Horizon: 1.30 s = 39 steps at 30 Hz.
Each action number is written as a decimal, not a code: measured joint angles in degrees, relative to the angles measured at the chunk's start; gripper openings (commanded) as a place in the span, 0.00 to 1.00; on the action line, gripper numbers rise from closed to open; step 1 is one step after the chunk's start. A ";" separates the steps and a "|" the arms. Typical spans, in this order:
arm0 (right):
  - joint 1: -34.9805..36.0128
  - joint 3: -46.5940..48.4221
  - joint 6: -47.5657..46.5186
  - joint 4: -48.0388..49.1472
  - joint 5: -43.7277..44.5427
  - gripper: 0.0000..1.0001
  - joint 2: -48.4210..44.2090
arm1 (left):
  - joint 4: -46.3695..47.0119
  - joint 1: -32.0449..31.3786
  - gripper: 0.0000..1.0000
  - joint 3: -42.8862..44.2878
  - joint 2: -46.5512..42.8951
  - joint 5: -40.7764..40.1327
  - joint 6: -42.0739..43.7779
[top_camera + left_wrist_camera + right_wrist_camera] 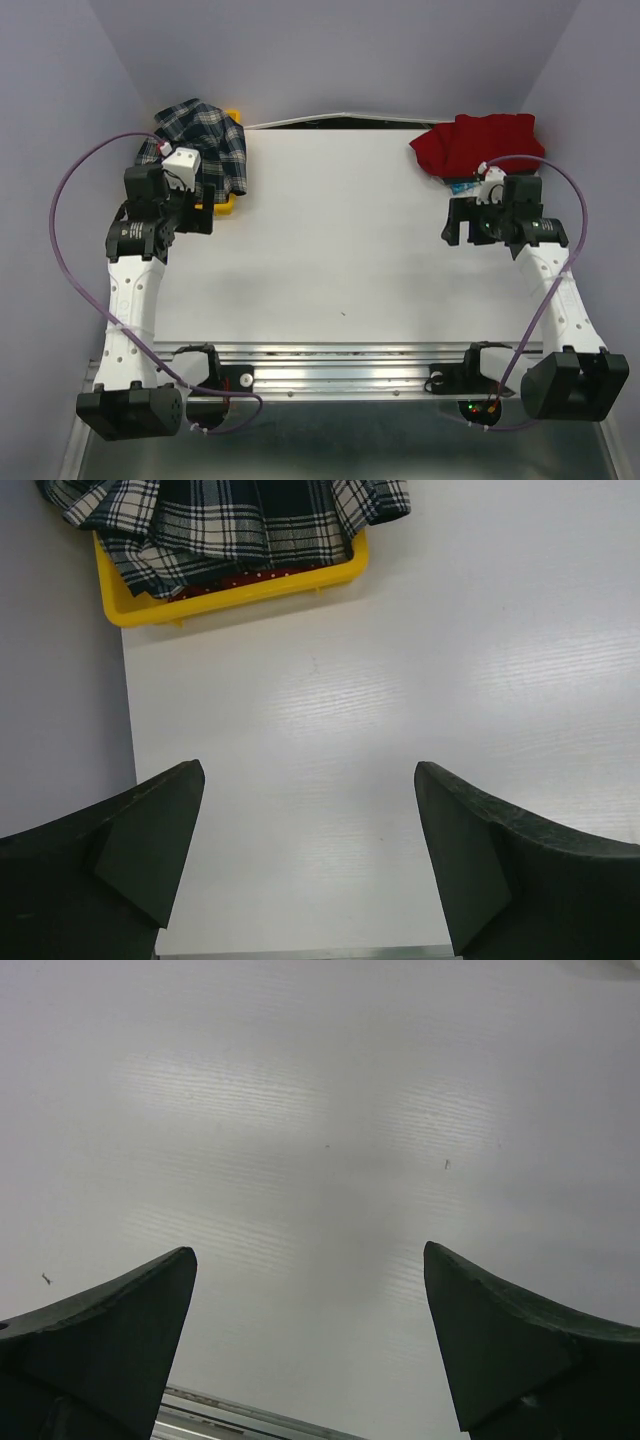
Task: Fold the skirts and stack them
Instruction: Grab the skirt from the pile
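I judge the job barely begun: I see no folded skirt and no stack on the table [340, 260], so every fold is left to do. My left gripper [308, 768] is spread wide with nothing between its fingers, hovering over bare tabletop. Ahead of it and a little to its left sits the bin [235, 595], one of them, yellow, with the plaid skirt [230, 520] heaped loosely over it and spilling past its rim. Under the plaid, a strip of the dotted skirt [250, 578] shows along the bin's near wall, so I count two skirts there. Whether more lie beneath them I cannot tell. My right gripper [310, 1255] is also spread wide and carries nothing, with only bare table below it. Just beyond it, outside its own camera's view, lies the red skirt [480, 140], one rumpled heap at the far edge. That makes three skirts counted, and a bluish scrap peeking from under the red one is too small to name.
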 measured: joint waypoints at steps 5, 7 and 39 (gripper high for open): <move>0.00 0.02 -0.39 -0.59 -1.09 1.00 1.20 | 0.52 0.00 0.99 2.19 3.41 -1.31 -0.02; 0.00 0.02 -0.50 -0.68 -1.40 1.00 2.19 | 1.22 0.00 0.99 5.01 6.60 -2.29 -0.35; 0.00 2.05 -1.57 -2.71 -1.70 1.00 9.11 | 18.86 11.21 0.99 60.06 69.02 12.83 -21.38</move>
